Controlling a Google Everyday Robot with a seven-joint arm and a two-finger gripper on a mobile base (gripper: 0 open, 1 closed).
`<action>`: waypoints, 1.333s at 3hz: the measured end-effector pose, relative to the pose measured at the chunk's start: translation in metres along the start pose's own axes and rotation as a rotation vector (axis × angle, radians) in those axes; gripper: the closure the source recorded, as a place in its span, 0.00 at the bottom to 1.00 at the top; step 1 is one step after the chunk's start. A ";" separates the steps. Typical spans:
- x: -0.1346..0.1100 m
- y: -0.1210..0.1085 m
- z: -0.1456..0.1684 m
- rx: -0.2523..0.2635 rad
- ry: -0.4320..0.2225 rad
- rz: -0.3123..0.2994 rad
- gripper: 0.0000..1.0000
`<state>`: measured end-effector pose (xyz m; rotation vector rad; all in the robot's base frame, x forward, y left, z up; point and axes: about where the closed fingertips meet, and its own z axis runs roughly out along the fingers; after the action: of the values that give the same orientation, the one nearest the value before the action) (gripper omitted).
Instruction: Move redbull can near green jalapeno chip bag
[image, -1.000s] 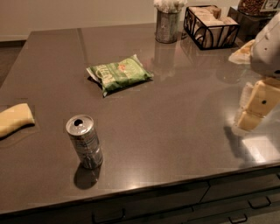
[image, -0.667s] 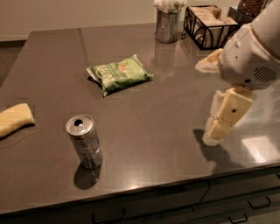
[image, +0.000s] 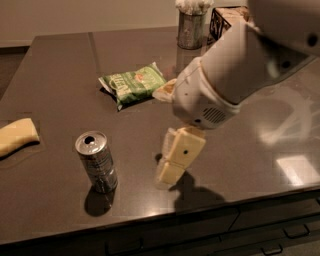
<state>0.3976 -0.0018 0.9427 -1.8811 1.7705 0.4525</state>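
Observation:
The redbull can (image: 97, 162) stands upright on the dark table (image: 60, 75) near its front edge, pull-tab top showing. The green jalapeno chip bag (image: 132, 84) lies flat further back, near the table's middle. My gripper (image: 168, 176) points down at the table, to the right of the can and in front of the bag. A gap of about a can's width separates it from the can. It holds nothing. My white arm (image: 235, 70) reaches in from the upper right and hides part of the table behind it.
A pale yellow flat object (image: 15, 136) lies at the left edge. A metal cup of white items (image: 191, 25) and a black wire basket (image: 222, 22) stand at the back. The table's front edge runs just below the can, with drawers (image: 280, 235) underneath.
My arm has swept in from the right edge toward the left, bringing the gripper close to the can. The can and the bag have not moved.

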 end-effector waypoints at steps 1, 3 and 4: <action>-0.035 0.006 0.035 -0.018 -0.064 -0.020 0.00; -0.083 0.020 0.078 -0.070 -0.159 -0.034 0.00; -0.090 0.018 0.090 -0.086 -0.170 -0.025 0.18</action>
<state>0.3809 0.1228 0.9179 -1.8602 1.6380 0.6682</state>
